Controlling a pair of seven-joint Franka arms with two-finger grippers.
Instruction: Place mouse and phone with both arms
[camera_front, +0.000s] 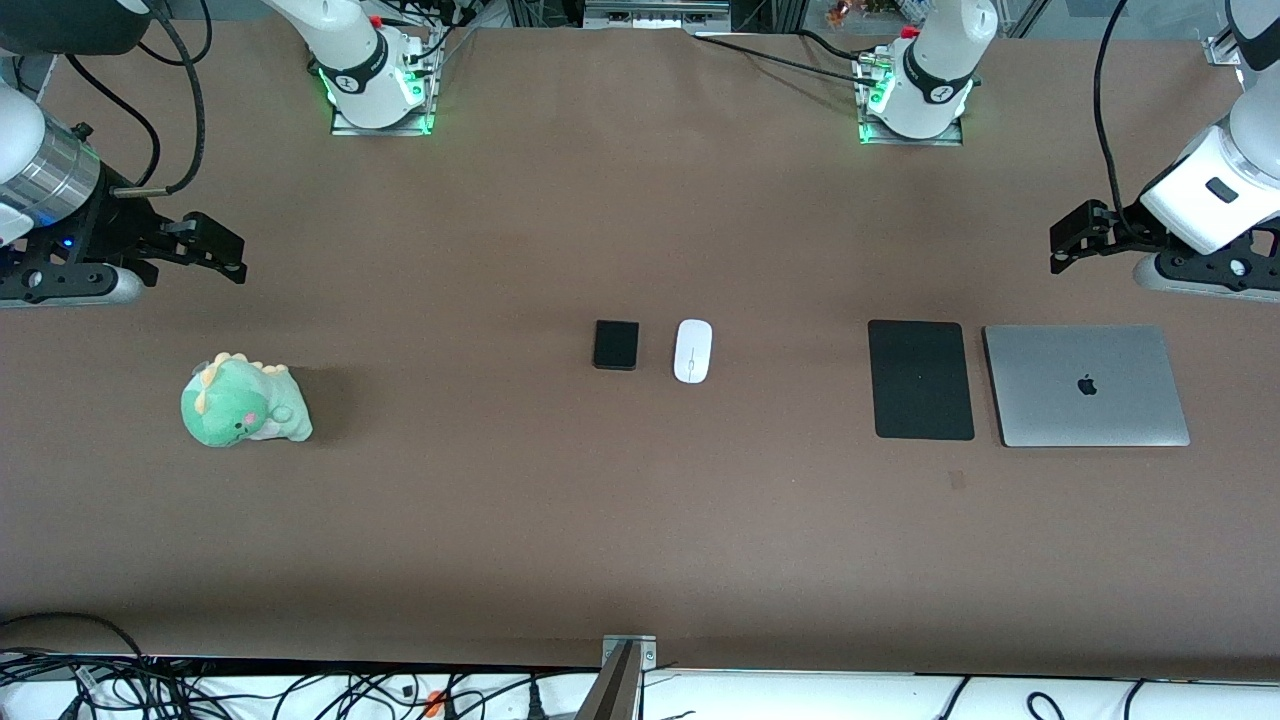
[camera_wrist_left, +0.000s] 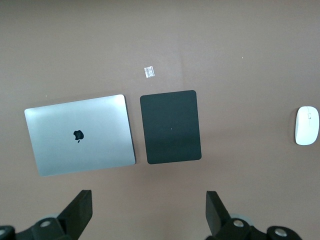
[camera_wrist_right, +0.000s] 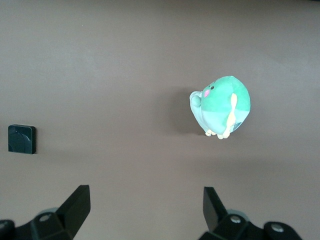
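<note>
At the front view's left edge the right arm (camera_front: 40, 190) is cropped, its wrist, cables and open right gripper (camera_front: 205, 250) inside the frame. At the right edge the left arm (camera_front: 1215, 190) is likewise cropped above its wrist, its left gripper (camera_front: 1075, 240) just in frame. Both bases are in frame near the top edge. In the left wrist view the gripper fingers (camera_wrist_left: 80, 212) are cut by the bottom edge; the same holds for the fingers (camera_wrist_right: 75, 207) in the right wrist view. A small pale tag (camera_wrist_left: 148, 72) in the left wrist view's upper middle is too small to identify.
</note>
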